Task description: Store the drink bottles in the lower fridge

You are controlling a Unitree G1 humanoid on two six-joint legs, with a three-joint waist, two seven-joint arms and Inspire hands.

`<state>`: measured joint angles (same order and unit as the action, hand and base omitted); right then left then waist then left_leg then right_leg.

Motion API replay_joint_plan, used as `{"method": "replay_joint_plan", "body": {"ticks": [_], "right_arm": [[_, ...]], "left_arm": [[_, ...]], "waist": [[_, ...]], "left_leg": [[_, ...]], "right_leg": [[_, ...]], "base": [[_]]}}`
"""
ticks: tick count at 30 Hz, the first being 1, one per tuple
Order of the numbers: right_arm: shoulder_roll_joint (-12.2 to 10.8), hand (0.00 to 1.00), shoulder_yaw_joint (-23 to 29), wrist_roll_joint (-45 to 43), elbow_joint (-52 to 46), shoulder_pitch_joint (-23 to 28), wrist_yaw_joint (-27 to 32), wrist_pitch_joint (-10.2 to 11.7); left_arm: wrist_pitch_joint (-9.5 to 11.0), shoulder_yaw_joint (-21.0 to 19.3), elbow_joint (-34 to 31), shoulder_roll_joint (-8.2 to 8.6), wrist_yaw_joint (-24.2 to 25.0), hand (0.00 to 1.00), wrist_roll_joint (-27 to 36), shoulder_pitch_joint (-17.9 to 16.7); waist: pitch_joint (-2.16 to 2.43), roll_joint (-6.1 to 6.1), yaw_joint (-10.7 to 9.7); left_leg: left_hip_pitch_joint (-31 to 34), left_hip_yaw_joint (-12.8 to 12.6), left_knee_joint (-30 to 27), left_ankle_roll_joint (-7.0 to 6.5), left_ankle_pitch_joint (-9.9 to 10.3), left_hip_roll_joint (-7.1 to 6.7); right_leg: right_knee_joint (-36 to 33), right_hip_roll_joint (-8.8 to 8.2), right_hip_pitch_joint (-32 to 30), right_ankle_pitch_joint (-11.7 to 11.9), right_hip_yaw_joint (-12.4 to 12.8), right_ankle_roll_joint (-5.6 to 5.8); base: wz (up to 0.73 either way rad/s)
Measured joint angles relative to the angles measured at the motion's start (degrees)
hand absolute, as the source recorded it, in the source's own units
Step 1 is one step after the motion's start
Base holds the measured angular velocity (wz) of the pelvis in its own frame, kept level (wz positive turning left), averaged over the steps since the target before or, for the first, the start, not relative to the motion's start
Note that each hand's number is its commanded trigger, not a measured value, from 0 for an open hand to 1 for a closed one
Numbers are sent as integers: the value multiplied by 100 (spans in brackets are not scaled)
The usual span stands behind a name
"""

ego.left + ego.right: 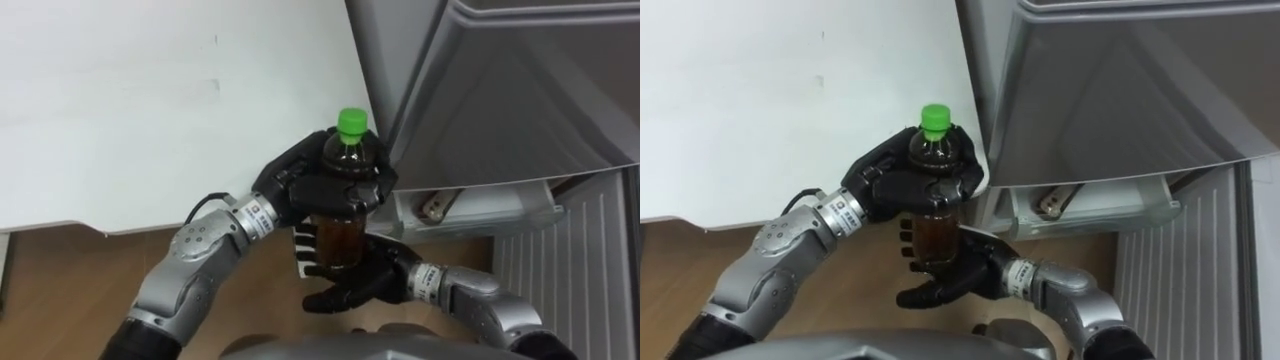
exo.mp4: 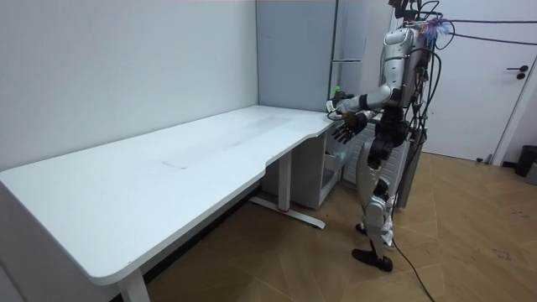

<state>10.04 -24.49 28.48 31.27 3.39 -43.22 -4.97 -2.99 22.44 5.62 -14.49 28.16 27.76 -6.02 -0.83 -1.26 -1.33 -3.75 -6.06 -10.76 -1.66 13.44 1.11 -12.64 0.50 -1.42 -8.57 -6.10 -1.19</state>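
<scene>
A bottle of dark drink [image 1: 340, 238] with a green cap [image 1: 352, 122] is held upright in front of me, just past the white table's corner and beside the grey fridge. My left hand [image 1: 292, 186] is shut round its upper half, fingers curled over the shoulder. My right hand [image 1: 368, 282] lies open under and against the bottle's lower part, fingers spread. In the room view I stand at the table's far end facing the fridge, with the bottle [image 2: 338, 91] held out at waist height.
The white table [image 1: 150, 100] fills the left. The grey fridge [image 1: 500, 80] stands at the right, with a white shelf bin [image 1: 500, 218] below holding a small item [image 1: 436, 205], and a ribbed white panel [image 1: 580, 270] beside it. Wooden floor lies below.
</scene>
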Motion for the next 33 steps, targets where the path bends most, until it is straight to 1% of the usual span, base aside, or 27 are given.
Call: {"method": "replay_joint_plan", "body": {"ticks": [3,5,9,13,15,16,23,25,28,29,30,31,33], "right_arm": [[20,0,4,189,-13,-2,2,0],[29,0,12,330,-29,-2,0,15],[80,0,6,433,-44,-1,0,17],[113,0,8,536,-71,-1,0,16],[128,2,6,537,-72,2,0,17],[130,99,6,538,-72,2,0,17],[151,100,-17,542,-71,2,30,21],[163,100,-27,499,-59,2,130,3],[202,100,-66,494,-50,2,122,-1],[220,100,-88,493,-50,2,119,26],[251,100,-141,490,-50,2,92,104],[263,100,-153,471,-51,3,65,148],[279,100,-170,443,-52,2,54,188]], "left_arm": [[102,30,36,34,62,100,-214,8],[135,32,47,35,72,100,-274,8],[145,42,81,65,75,100,-323,3],[156,48,83,66,88,100,-374,1],[168,48,83,62,116,100,-440,1],[183,50,83,60,130,100,-492,2],[295,134,92,-25,143,100,-495,4],[337,121,101,-4,123,100,-586,13],[348,96,107,-2,125,100,-622,27],[341,88,111,-2,124,100,-601,27],[315,75,123,19,122,100,-581,24],[300,72,127,36,122,96,-561,23],[264,35,141,50,120,73,-464,23]], "waist": [[-2,20,14],[-4,31,10],[1,71,9],[1,70,8],[1,67,10],[1,67,9],[2,66,9],[1,56,12],[1,48,5],[1,49,6],[0,49,6],[0,49,7],[-2,55,8]], "left_leg": [[-20,21,4,0,0,-4],[-28,22,8,0,0,-2],[-57,24,32,0,0,0],[-77,22,38,0,0,0],[-81,29,47,0,0,-1],[-80,29,48,0,0,-1],[-83,26,59,0,0,-2],[-82,19,59,-1,-1,-3],[-83,19,60,-1,-1,-3],[-81,19,60,-1,0,-3],[-81,18,60,-1,0,-3],[-81,18,60,-1,-1,-3],[-81,18,60,-1,-1,-1]], "right_leg": [[10,-6,31,0,-2,0],[10,-2,37,0,-1,0],[3,3,48,0,-9,0],[3,5,63,0,-7,0],[3,6,62,0,28,0],[4,8,62,0,31,0],[14,12,60,0,43,1],[14,11,58,0,43,1],[14,10,56,-1,43,1],[17,9,57,-1,38,1],[17,8,58,-1,37,1],[17,8,58,-1,37,1],[18,10,60,-1,34,1]], "base": [[5],[0],[0],[0],[0],[0],[0],[0],[0],[0],[0],[0],[0]]}}
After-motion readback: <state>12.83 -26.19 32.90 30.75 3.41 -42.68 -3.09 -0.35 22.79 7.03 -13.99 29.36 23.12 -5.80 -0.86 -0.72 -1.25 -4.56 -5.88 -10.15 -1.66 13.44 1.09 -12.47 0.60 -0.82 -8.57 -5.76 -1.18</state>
